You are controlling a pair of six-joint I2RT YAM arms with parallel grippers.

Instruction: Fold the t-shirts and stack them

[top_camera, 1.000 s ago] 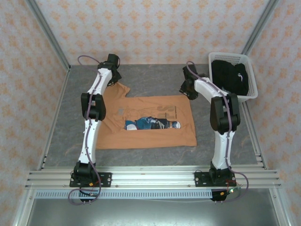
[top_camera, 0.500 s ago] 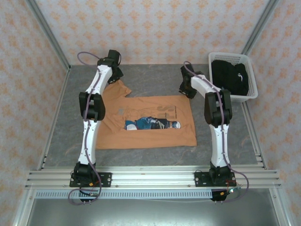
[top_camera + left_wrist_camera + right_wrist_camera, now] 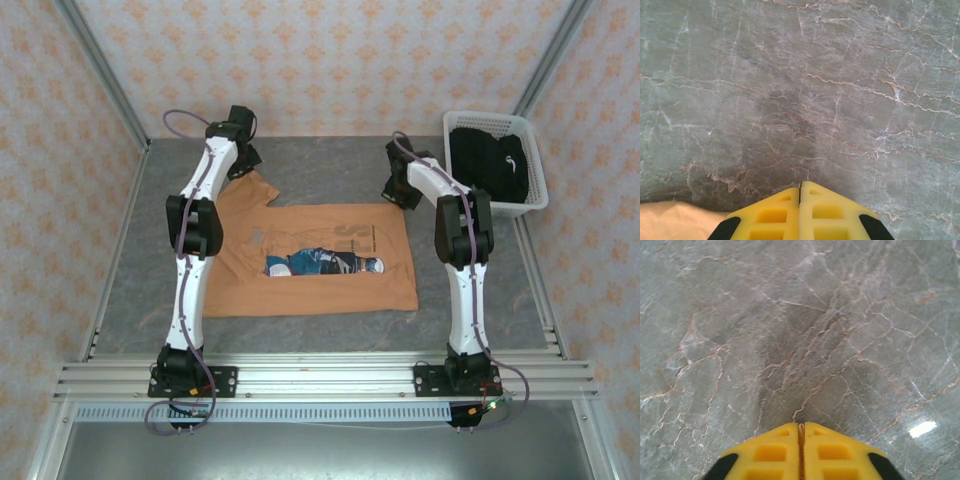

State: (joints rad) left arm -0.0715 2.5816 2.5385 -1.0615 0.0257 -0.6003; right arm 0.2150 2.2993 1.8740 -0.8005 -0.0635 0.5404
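The orange t-shirt (image 3: 310, 265) lies lengthwise left-to-right, just below both closed hands: left hand (image 3: 247, 166) by its upper-left sleeve, right hand (image 3: 392, 191) by its upper-right corner — whether either pinches cloth is unclear.

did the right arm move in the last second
Yes. The right arm's elbow swung left, away from the basket. The right gripper barely shifted, beside the shirt's far corner.
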